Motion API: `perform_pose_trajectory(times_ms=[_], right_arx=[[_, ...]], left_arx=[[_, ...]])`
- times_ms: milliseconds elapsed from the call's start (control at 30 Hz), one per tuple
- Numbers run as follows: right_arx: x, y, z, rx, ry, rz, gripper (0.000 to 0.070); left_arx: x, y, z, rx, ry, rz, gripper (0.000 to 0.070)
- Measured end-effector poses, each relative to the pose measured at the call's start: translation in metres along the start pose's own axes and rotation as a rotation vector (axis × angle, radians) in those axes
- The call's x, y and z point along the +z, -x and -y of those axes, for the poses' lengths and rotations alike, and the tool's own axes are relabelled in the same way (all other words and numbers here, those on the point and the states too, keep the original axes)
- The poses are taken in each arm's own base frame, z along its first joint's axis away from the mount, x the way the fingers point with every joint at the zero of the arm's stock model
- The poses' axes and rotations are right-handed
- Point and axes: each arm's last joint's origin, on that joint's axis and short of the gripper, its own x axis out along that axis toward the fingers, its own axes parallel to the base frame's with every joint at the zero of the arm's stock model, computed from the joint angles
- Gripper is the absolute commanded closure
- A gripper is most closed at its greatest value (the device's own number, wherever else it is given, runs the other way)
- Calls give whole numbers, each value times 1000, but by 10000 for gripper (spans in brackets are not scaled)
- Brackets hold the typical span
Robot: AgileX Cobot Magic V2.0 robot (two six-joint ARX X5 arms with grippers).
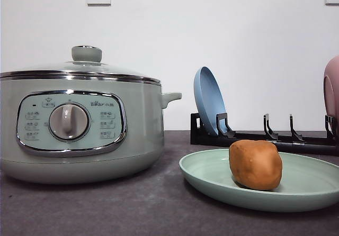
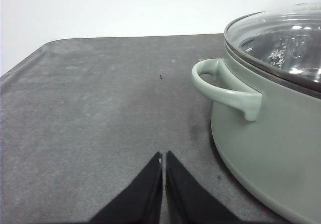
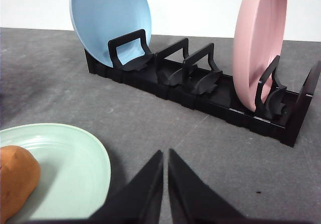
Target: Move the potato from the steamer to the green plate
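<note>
1. We see small print on the steamer (image 1: 79,127) panel, by the dial (image 1: 69,121), too fine for us to read.
2. Its glass lid (image 1: 85,66) is on; we cannot tell what is inside.
3. The potato (image 1: 255,164) sits on the plate (image 1: 206,175), just beside our right gripper (image 3: 165,156).
4. The rack (image 3: 200,91) beyond that gripper holds a blue plate (image 3: 108,20) and a pink plate (image 3: 258,43) upright.
5. Our left gripper (image 2: 164,158), beside the steamer, and the right one are both closed on nothing.

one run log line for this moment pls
potato: on green plate | steamer: lid on | left gripper: shut, empty | right gripper: shut, empty | task: looks done
</note>
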Motion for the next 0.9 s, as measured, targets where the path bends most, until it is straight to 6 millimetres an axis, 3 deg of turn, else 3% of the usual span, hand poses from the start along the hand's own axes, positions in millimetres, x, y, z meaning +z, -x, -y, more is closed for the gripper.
perform_pose_trajectory(times_ms=[900], right_arx=[[0, 0, 0, 0, 0, 0, 696]], left_arx=[[0, 0, 0, 0, 0, 0, 699]])
